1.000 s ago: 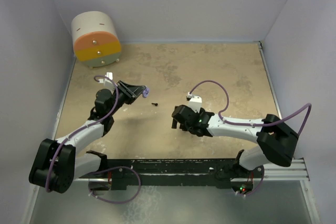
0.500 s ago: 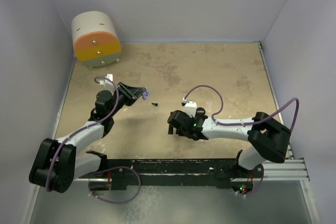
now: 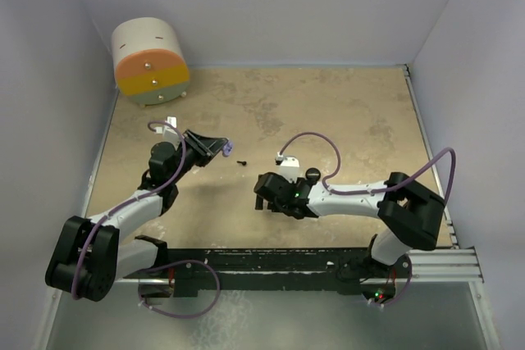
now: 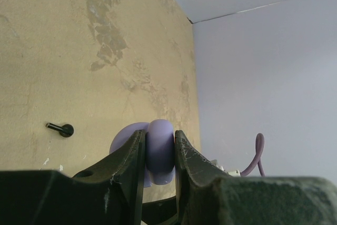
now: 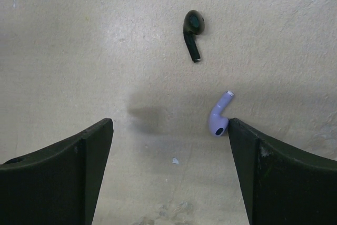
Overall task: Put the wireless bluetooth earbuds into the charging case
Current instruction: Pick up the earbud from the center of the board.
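Note:
My left gripper [image 3: 218, 147] is shut on the pale lavender charging case [image 3: 225, 146] and holds it above the table's left side. In the left wrist view the case [image 4: 159, 148] sits pinched between the two fingers. A black earbud [image 3: 241, 161] lies on the table just right of it and also shows in the left wrist view [image 4: 62, 128]. My right gripper [image 3: 260, 193] is open and low over the table. In the right wrist view [image 5: 169, 130] a lavender earbud [image 5: 218, 119] lies touching the inner tip of the right-hand finger, with the black earbud [image 5: 192, 27] beyond it.
A round white, orange and yellow drum [image 3: 150, 61] stands at the back left corner. A small black round disc [image 3: 312, 174] shows beside the right arm's wrist. Pale walls close in the table on three sides.
My right gripper has moved left across the table, closer to the black earbud, still open. My left gripper has held still with the case.

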You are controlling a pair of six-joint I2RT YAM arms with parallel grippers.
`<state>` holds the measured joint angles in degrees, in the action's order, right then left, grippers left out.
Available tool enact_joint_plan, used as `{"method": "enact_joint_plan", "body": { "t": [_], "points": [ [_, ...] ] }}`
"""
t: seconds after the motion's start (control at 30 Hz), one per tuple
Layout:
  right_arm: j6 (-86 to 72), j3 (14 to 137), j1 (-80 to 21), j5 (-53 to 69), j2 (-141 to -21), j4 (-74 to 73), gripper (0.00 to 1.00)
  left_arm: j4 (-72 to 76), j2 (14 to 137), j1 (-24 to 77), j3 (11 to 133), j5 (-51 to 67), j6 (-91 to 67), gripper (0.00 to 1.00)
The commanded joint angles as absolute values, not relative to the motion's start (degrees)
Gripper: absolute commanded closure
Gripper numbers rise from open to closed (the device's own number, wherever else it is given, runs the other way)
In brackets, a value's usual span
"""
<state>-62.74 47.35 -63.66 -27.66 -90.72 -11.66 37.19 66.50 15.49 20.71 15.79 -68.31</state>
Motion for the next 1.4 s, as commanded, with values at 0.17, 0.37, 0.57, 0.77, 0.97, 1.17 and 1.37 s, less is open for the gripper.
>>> {"method": "enact_joint_plan", "body": {
  "t": [0.17, 0.37, 0.57, 0.77, 0.97, 1.17, 1.37],
  "points": [
    [-62.9, 50.7, -64.8, -27.5, -92.8, -12.9, 0.08, 41.0, 65.6, 14.8, 20.4, 15.8, -67.5, 1.00],
    [-62.6, 51.5, -65.4, -28.2, -93.2, -13.9, 0.08, 41.0, 65.5, 14.7, 20.4, 15.8, -67.6, 1.00],
    [-63.1, 51.5, -65.5, -30.2, -93.0, -19.2, 0.08, 40.6, 65.1, 14.2, 20.6, 16.1, -67.4, 1.00],
    [-59.6, 51.4, -65.5, -31.4, -92.9, -20.3, 0.15, 40.5, 65.2, 14.1, 20.7, 16.1, -67.3, 1.00],
    [-54.0, 49.8, -65.5, -30.6, -93.3, -16.7, 0.25, 40.3, 64.7, 14.0, 20.6, 16.0, -67.3, 1.00],
    [-49.3, 48.6, -65.5, -29.1, -93.2, -12.9, 0.31, 39.6, 64.2, 13.8, 20.3, 15.8, -67.3, 1.00],
    [-48.3, 49.1, -65.1, -28.7, -93.6, -13.4, 0.34, 39.5, 63.8, 13.8, 20.2, 15.7, -67.3, 1.00]
  ]
}}
